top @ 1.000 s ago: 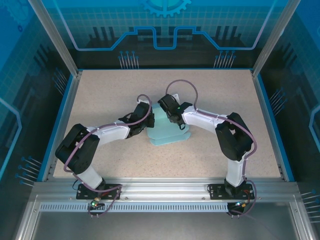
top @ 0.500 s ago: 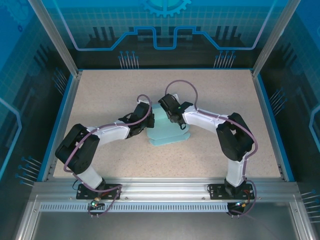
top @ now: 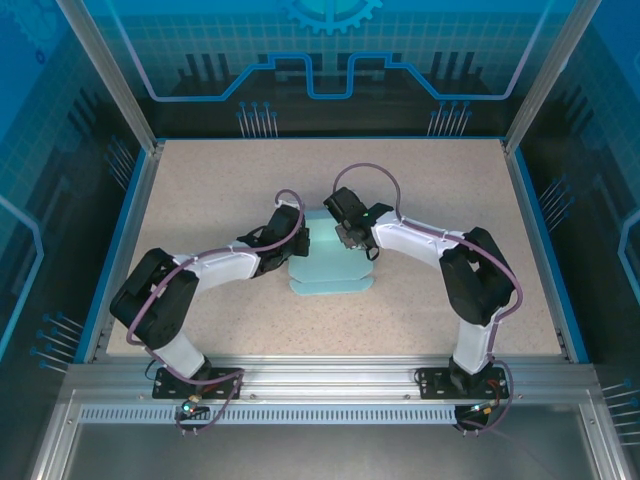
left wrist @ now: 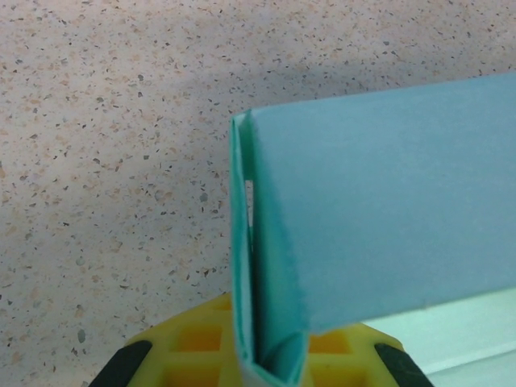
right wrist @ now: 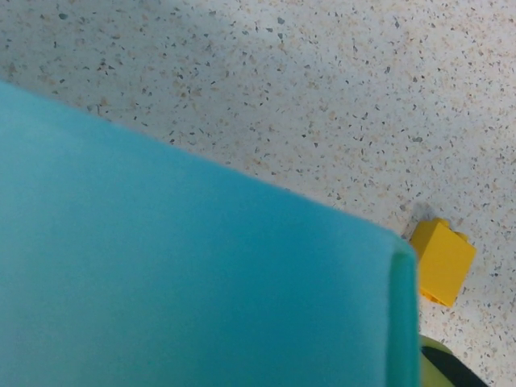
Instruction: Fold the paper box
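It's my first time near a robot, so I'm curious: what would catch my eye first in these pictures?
A pale blue paper box, partly folded, sits mid-table between two black-and-white arms that bend in toward it. The left end effector pinches a folded edge of the card, seen close up from its wrist camera. A tiny yellow-orange block sits on the speckled table just beyond the box's corner.

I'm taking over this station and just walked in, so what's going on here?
A pale blue paper box is being folded on the table. The left gripper has its fingers shut on a doubled-over edge of the card. The right gripper sits over the box's far side; whether it grips is unclear. A small yellow block lies nearby.
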Controlling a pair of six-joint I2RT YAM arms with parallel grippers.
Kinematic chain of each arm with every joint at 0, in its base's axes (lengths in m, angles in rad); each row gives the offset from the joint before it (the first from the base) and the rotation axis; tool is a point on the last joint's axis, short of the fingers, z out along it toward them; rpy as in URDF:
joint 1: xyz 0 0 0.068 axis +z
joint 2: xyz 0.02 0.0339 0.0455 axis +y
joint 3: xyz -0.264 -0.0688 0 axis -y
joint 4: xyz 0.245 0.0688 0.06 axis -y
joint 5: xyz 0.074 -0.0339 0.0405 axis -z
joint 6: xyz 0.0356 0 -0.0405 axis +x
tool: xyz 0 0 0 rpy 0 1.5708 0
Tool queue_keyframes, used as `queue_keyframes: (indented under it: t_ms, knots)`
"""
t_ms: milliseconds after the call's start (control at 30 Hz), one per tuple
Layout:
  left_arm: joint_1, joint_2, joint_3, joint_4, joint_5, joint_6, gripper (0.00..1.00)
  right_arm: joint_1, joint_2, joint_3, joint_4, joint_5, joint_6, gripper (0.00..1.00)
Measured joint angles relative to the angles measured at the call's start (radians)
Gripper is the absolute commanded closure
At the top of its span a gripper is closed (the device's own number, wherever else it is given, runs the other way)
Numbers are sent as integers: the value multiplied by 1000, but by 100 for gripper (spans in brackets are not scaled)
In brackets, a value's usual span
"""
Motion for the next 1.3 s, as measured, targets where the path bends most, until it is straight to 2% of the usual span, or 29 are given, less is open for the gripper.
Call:
queue_keyframes:
  t_ms: [167,800,967,1300]
  knots:
    - [-2,-1,0,-7,2,10,95,0,8,0,-2,5,21,78]
    - [-3,-1,0,-17,8,8,95,3,84,68,-29,95,84,80]
    - [-2,-1,0,-16,7,9,95,3,53,34,-11,53,66,74]
    - [-2,-1,0,-15,0,13,95,-10,-19,-25,0,-85,25,51]
